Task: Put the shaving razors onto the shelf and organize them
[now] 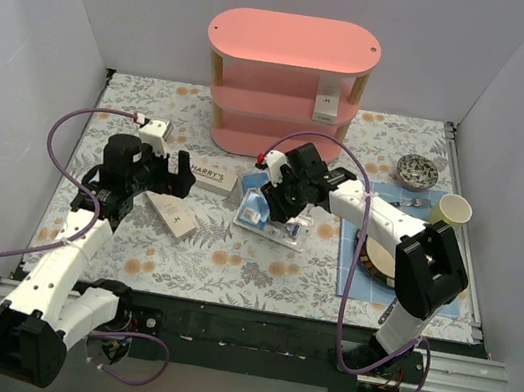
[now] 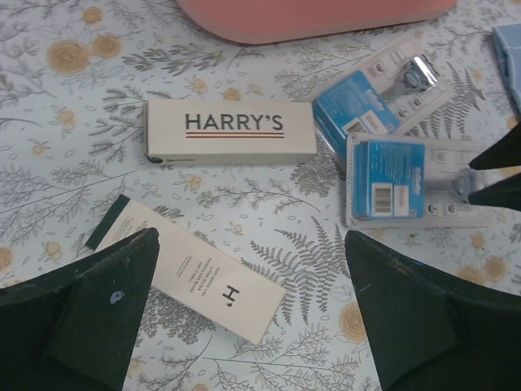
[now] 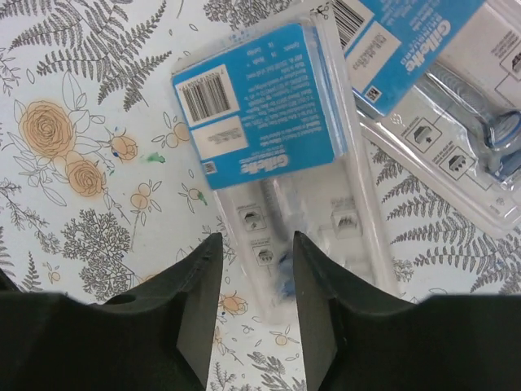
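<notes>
The pink three-tier shelf (image 1: 295, 39) stands at the back; one white HARRY'S box (image 1: 328, 101) sits on its middle tier at the right. Two more lie on the table: one (image 1: 213, 176) (image 2: 230, 131) near the shelf, one (image 1: 171, 215) (image 2: 191, 273) angled, partly under my left finger. My left gripper (image 1: 160, 170) (image 2: 251, 240) hovers open and empty above it. Two blue-card blister packs (image 2: 370, 102) (image 2: 399, 181) lie side by side. My right gripper (image 1: 277, 197) (image 3: 254, 277) is open, its fingers above the clear end of the nearer pack (image 3: 260, 122); the other pack (image 3: 440, 73) lies beside it.
A blue mat (image 1: 356, 268) with a round plate (image 1: 378, 257) lies under the right arm. A yellow cup (image 1: 453, 210), a patterned bowl (image 1: 417, 171) and loose cutlery (image 1: 415, 202) sit at the right. White walls enclose three sides.
</notes>
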